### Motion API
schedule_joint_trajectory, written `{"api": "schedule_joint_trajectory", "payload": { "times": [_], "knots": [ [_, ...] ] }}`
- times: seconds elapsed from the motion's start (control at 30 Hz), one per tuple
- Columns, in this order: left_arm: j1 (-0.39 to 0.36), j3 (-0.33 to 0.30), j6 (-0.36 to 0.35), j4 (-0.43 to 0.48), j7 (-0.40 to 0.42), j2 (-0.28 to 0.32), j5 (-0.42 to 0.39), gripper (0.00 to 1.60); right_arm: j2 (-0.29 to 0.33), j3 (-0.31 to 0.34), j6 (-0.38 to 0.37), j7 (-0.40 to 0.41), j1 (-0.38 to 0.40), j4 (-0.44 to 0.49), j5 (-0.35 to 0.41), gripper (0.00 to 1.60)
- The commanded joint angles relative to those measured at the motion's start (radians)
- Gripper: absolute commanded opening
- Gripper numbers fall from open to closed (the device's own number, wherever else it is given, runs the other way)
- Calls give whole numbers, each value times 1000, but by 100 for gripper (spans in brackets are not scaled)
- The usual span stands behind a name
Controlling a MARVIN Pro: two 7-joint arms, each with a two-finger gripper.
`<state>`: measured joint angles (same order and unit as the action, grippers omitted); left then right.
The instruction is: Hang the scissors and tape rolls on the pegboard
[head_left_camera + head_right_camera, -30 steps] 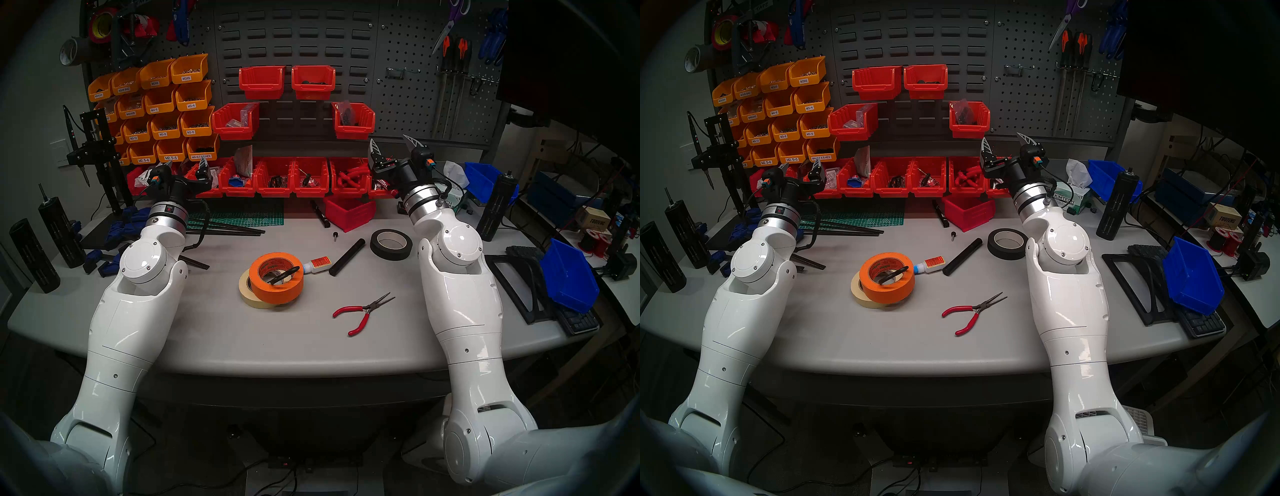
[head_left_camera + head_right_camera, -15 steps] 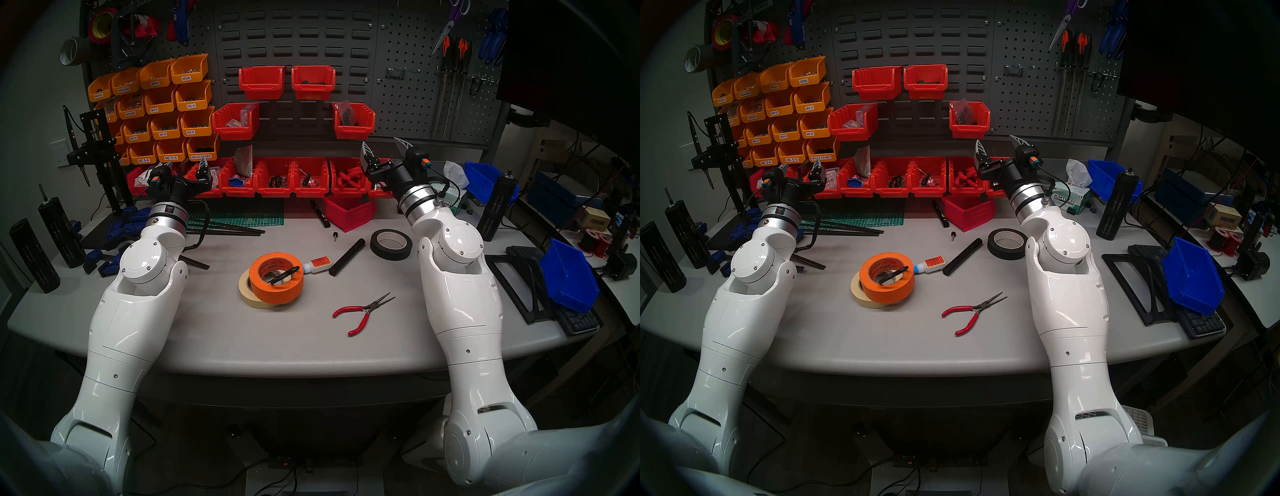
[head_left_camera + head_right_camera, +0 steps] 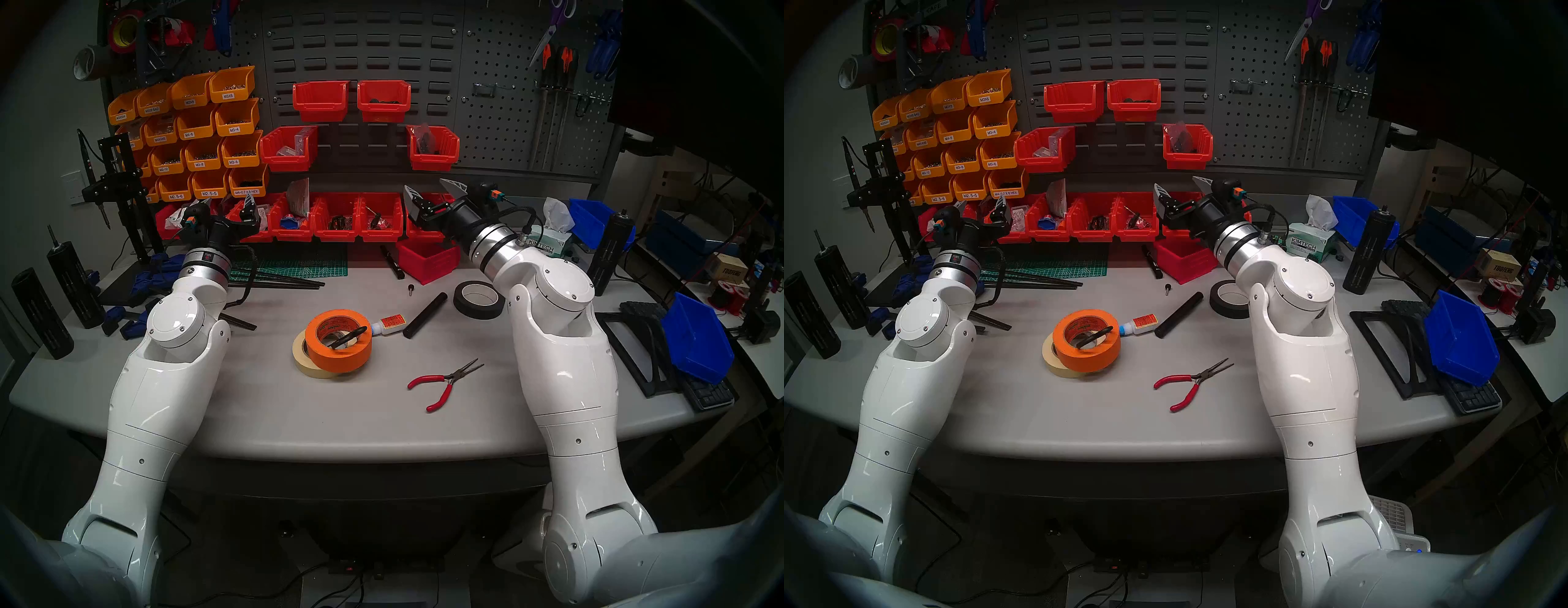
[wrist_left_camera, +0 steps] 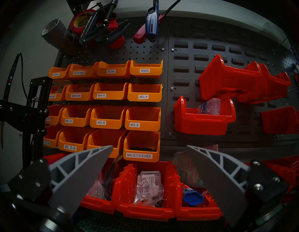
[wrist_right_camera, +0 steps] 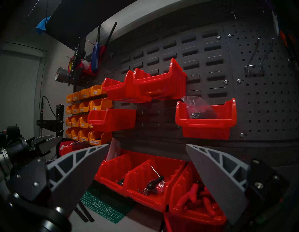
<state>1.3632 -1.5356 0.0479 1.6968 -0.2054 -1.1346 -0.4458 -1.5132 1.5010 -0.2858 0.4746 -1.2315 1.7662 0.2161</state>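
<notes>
From the head views, the orange tape roll point(image 3: 338, 340) lies mid-surface, leaning on the cream masking-tape roll point(image 3: 304, 358) at its left. The black-handled scissors point(image 3: 348, 336) rest in the orange roll's hole. Red-handled pliers point(image 3: 445, 381) lie to the right, nearer. The pegboard point(image 3: 500, 127) stands behind the gray surface point(image 3: 254, 407). The left claw point(image 3: 229, 204) and right claw point(image 3: 432, 191) hover before the red bins point(image 3: 339, 220), both released and empty.

In the left wrist view, the left claw point(image 4: 149, 146) gapes wide before orange bins point(image 4: 142, 93).

In the right wrist view, the right claw point(image 5: 147, 145) is spread, with the pegboard point(image 5: 262, 103) at the far right.
</notes>
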Motion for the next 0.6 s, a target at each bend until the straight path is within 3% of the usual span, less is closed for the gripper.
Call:
{"api": "schedule_joint_trajectory", "payload": {
  "times": [0.0,0.57],
  "knots": [
    [-30,-8,11,28,1,2,2,160,-23,-9,-73,-8,-38,109,23,160],
    [-30,-7,11,28,0,3,1,160,-68,-70,-184,-52,-148,235,44,160]
  ]
}}
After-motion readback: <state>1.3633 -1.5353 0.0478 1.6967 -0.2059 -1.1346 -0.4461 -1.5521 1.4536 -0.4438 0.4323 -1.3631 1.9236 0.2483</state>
